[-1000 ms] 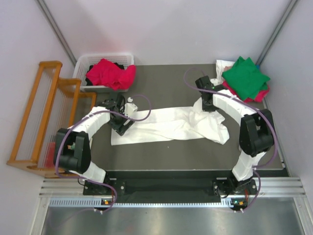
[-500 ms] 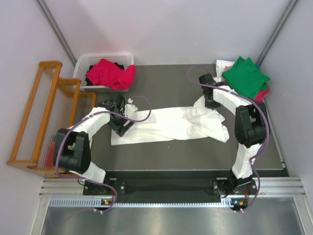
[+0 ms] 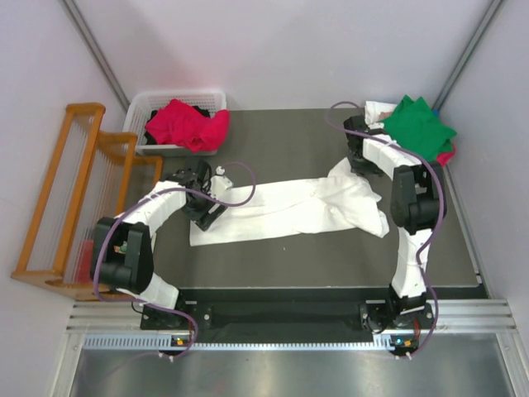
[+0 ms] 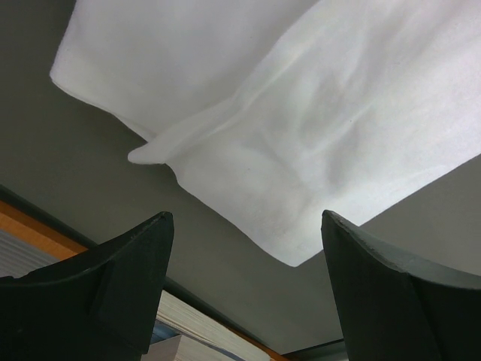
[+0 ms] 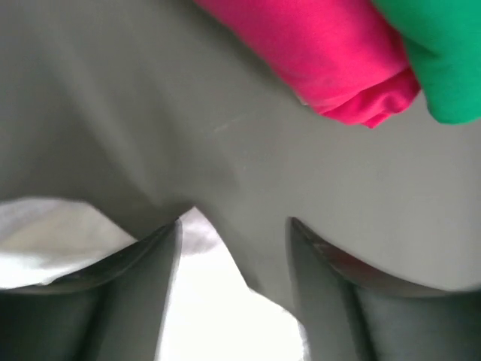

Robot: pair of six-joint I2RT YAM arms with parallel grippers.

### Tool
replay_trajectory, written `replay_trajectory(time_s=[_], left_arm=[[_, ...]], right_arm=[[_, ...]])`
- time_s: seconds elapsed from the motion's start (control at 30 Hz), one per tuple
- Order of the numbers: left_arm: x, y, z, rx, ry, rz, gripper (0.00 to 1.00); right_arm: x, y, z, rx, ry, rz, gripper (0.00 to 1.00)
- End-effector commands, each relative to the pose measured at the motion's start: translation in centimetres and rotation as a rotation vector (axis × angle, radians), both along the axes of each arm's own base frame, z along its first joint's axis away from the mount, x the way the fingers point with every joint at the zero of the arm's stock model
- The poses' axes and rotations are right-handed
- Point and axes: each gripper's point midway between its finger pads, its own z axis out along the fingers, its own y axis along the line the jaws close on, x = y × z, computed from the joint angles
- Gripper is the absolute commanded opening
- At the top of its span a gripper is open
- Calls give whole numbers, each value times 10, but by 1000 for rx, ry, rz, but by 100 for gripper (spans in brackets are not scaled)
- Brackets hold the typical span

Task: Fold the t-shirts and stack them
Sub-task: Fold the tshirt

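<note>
Across the table (image 3: 281,149) we are seeing the white t-shirt (image 3: 289,211) lying as a long folded band. We are judging it limp and light, best pinched at its end corners, both layers together. The green t-shirt (image 3: 416,126) is sitting folded at the far right. Our left gripper (image 4: 244,218) is hovering wide open over the left end, our right gripper (image 5: 234,222) parted, holding nothing, over the right.
</note>
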Motion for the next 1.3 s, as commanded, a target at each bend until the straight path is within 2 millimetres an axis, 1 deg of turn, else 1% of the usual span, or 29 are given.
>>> replay_trajectory(time_s=[0.0,0.03,0.1,0.13,0.2,0.23,0.3,0.33,0.37,0.4,0.43,0.47,0.5,0.53,0.57,0.6,0.67,0.7,0.73,0.77,0.8,0.87,1.0,1.13,1.2,1.27], left_arm=[[6,-2,13,-10,-46,-5,84],[8,3,12,17,-52,3,84],[10,3,13,16,-57,8,84],[13,1,13,11,-67,12,84],[20,3,15,17,-100,33,84],[32,1,19,9,-151,42,84],[46,-1,26,-4,-209,59,85],[53,-5,27,-20,-223,62,85],[61,-9,29,-37,-241,68,86],[72,-15,39,-64,-264,81,86],[78,-18,34,-73,-250,89,86],[80,-22,34,-86,-235,91,86],[88,-29,42,-96,-250,88,85],[87,-40,37,-131,-223,63,85],[85,-45,34,-130,-217,50,85],[80,-59,31,-124,-211,0,85],[70,-70,22,-98,-198,-48,85],[59,-74,12,-62,-184,-85,85],[53,-76,8,-54,-173,-102,85],[45,-78,0,-57,-146,-116,85],[40,-78,-4,-57,-130,-123,85],[32,-74,-11,-47,-104,-123,85],[29,-64,-20,-12,-105,-126,85],[39,-57,-25,-14,-105,-92,85],[47,-53,-22,-23,-117,-66,85],[57,-52,-16,-34,-147,-45,85]], right_arm=[[3,-7,16,-10,-34,-33,94],[0,-8,20,-11,-38,-36,100],[-6,-12,27,-24,-46,-52,100],[-7,-12,42,-12,-83,-55,100],[-12,-3,55,46,-128,-42,100],[-15,4,78,79,-184,-25,100],[-24,20,86,120,-200,17,100],[-30,33,98,128,-222,49,100],[-35,36,101,119,-223,54,100],[-43,44,103,120,-222,75,100],[-47,46,101,124,-217,83,100],[-51,53,99,158,-212,95,100],[-59,56,95,177,-203,110,100],[-61,62,93,198,-207,124,100],[-65,67,88,230,-196,131,100],[-71,68,79,239,-174,140,100],[-75,73,72,264,-161,149,100],[-80,73,63,264,-139,154,100],[-80,73,60,266,-134,152,100],[-80,74,56,272,-134,154,100],[-83,74,49,272,-116,152,100],[-83,76,42,282,-102,153,100],[-83,81,26,295,-68,154,100],[-84,87,12,315,-39,155,100],[-87,87,3,320,-20,151,100],[-88,88,-2,325,-12,151,100]])
